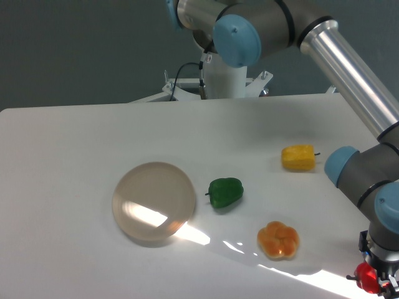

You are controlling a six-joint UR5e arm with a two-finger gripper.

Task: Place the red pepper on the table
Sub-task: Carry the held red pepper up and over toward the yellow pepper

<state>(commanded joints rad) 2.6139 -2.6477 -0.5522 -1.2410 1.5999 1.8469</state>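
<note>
Red pepper (367, 278) in the tool (376, 281) low over the table (62, 162) corner.

Arm reaching down at lower right of frame

The gripper (374, 281) points downward at the bottom right corner, fingers closed around the red pepper (367, 278); silver forearm slants from top centre.

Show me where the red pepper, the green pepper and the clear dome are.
red pepper (367, 278): fixed camera, its glossy red body at the gripper.
green pepper (225, 192): fixed camera, middle of its top.
dome (154, 200): fixed camera, centre of its curved top.
</note>
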